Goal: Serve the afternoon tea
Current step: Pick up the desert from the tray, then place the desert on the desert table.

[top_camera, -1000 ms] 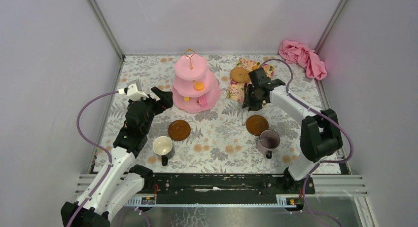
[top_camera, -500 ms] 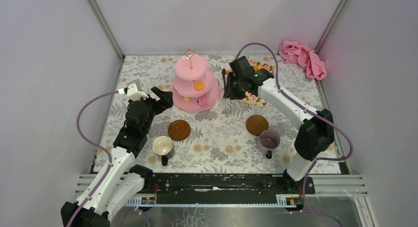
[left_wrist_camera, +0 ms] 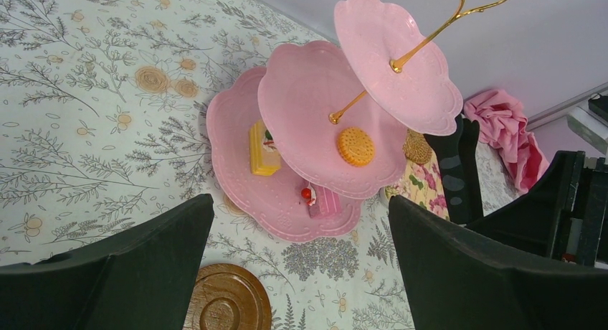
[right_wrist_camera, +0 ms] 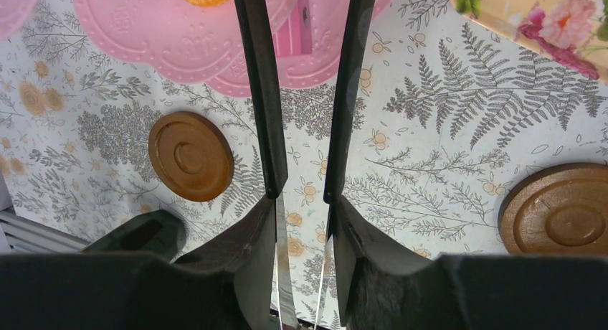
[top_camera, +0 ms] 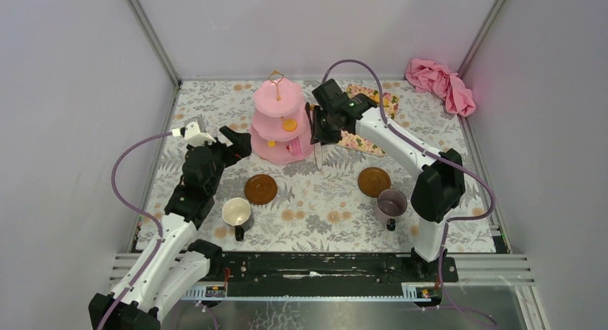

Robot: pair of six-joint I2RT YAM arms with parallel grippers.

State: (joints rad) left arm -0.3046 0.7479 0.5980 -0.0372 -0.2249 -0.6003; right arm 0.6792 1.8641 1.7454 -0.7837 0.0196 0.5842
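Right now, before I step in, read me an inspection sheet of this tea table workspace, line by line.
Surface: floral-print table, no spills seen.
Job's things: pink cake stand upright, orange biscuit on its middle tier; white mug near one brown saucer, purple mug near the other saucer, neither mug on a saucer.
Clutter: pink cloth bunched at the back right corner; flowered tray partly under the right arm.
Grippers: left gripper open, empty; right gripper shut on black tongs, beside the stand.
Cables: purple cables loop off both arms.
Surroundings: plain walls, metal frame posts.
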